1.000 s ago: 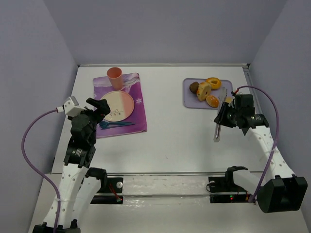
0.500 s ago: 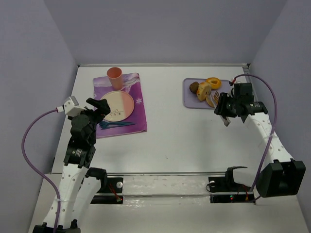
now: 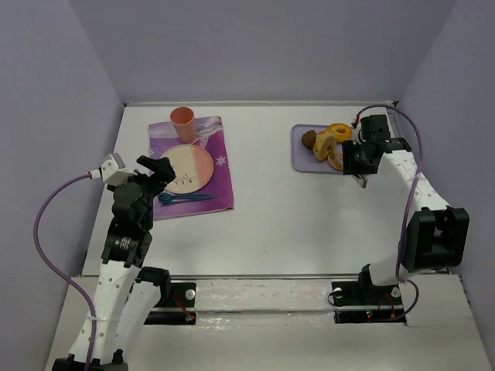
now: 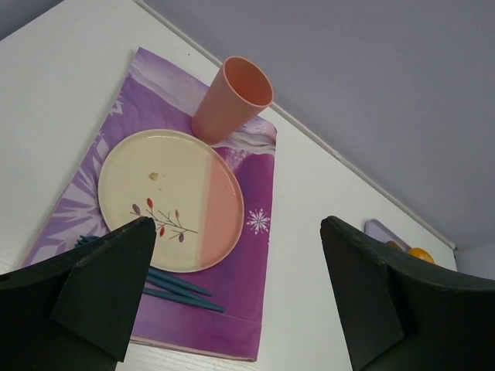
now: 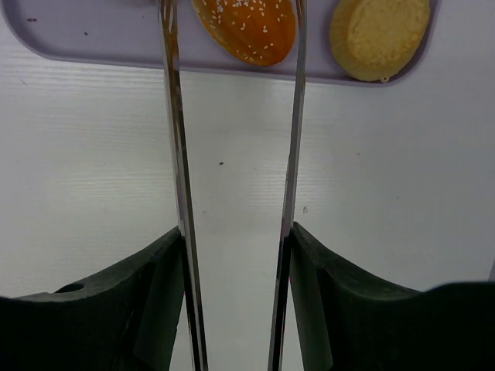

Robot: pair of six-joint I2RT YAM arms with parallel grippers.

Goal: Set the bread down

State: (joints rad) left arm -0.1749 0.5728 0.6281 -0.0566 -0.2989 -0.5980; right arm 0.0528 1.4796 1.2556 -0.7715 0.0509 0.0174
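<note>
step: grasp bread | bread on tray, 12 o'clock, between tongs blades | right gripper jaws clamped tongs, blades spread | needed: centred straddle, gentle squeeze | left gripper jaws wide, empty

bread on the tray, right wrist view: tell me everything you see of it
The bread is a small oval bun, glossy orange-brown, dotted with sesame seeds. It lies flat on the lavender tray near its edge, between the two metal blades of the tongs; contact unclear. Its far end is cropped.
</note>
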